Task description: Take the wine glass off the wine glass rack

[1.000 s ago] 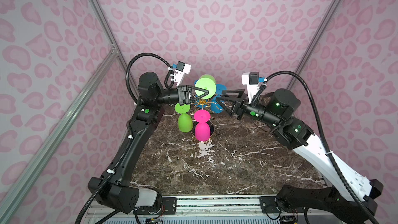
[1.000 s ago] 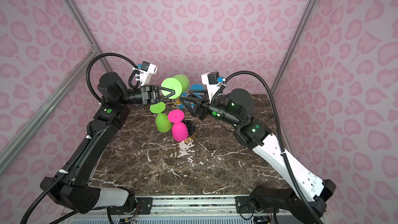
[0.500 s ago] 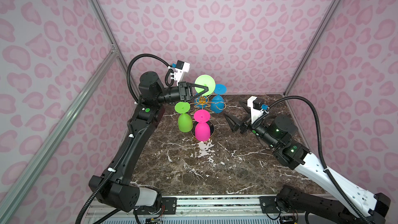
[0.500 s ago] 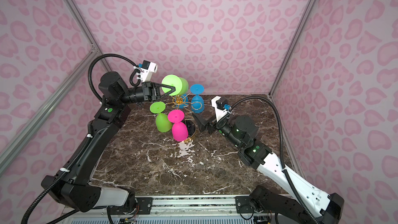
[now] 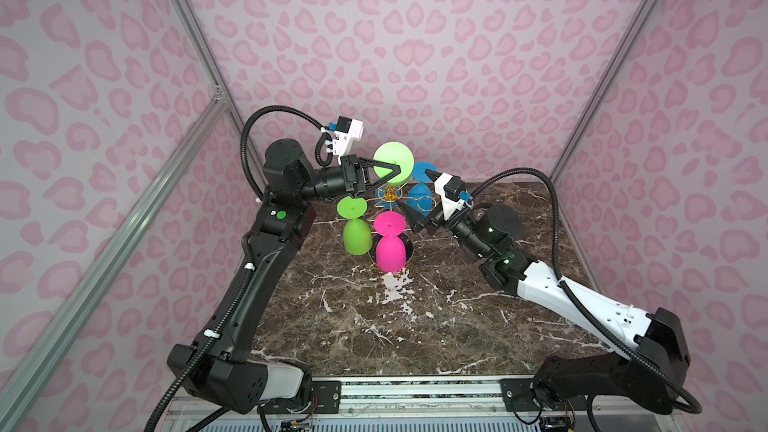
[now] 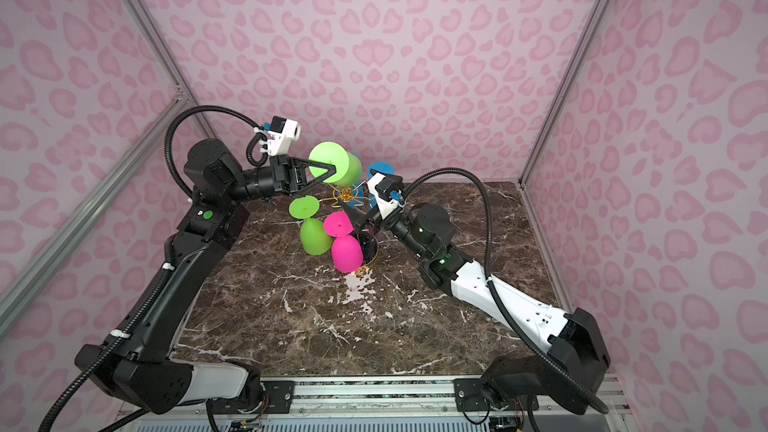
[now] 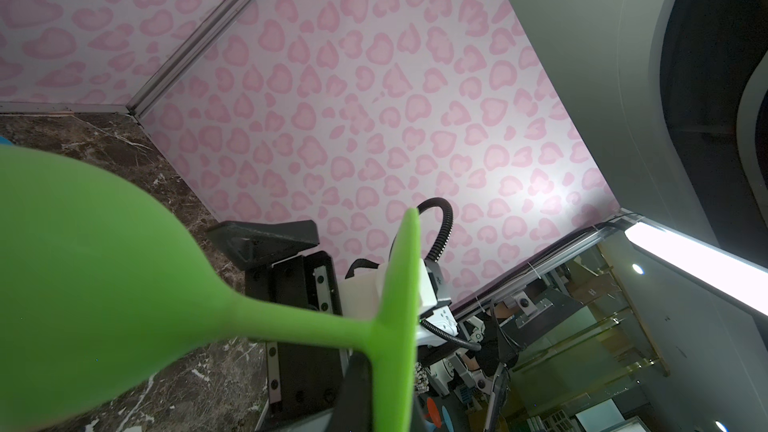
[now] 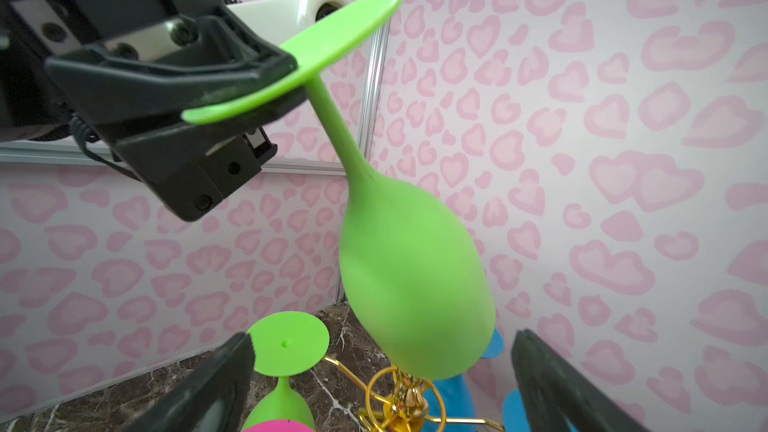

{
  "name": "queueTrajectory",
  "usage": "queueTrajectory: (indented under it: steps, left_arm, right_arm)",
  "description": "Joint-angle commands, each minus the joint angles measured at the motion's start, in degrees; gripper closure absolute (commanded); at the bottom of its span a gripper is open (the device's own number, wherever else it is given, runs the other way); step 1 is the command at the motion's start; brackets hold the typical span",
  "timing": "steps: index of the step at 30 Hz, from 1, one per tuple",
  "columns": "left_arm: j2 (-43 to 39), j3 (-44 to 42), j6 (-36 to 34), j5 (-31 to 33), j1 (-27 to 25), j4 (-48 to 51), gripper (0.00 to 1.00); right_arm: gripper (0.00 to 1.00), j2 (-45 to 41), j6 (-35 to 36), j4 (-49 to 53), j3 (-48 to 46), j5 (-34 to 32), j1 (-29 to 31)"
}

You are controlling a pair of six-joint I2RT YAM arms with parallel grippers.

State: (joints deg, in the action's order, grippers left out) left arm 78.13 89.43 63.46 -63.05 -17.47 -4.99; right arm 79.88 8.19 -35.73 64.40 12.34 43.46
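Matt wine glass (image 8: 415, 284), shiny wire rack (image 8: 405, 403)

Even, bright light, soft shadows. Wrist views bend at the edges; the close green glass (image 7: 83, 263) blurs, a lamp (image 7: 698, 268) glares white.

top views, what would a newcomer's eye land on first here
First, the lime green wine glass, clamped by its foot in the left gripper and held tilted over the top of the gold wine glass rack at the back of the marble table. Next, the pink glass, a second green glass and blue glasses hanging bowl-down on the rack, with the right gripper open beside them.
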Motion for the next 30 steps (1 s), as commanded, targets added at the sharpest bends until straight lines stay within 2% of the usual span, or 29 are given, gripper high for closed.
queueTrajectory:
  steps: [1, 12, 21, 26, 30]
  left_arm:
    - [-0.86, -0.63, 1.10, 0.38, -0.02, -3.18, 0.97]
    - [-2.26, -1.71, 3.18, 0.42, -0.02, -3.44, 0.97]
    - [-2.01, -2.41, 5.04, 1.08, -0.02, -4.43, 0.97]
    - [-2.04, -2.33, 6.10, 0.93, -0.02, -5.27, 0.97]
    - [-1.85, -2.33, 7.26, 0.21, -0.02, -5.55, 0.97]
  right_arm:
    - [0.02, 2.96, 0.67, -6.06, 2.30, 1.94, 0.09]
    - [0.02, 10.50, 0.96, -9.50, 7.72, -1.25, 0.13]
    - [0.02, 12.76, -0.07, -9.29, 9.69, -0.22, 0.39]
    - [0.08, 13.24, -1.02, -9.61, 9.82, 0.54, 0.48]
    - [0.18, 13.81, -1.59, -9.71, 10.15, -0.17, 0.57]
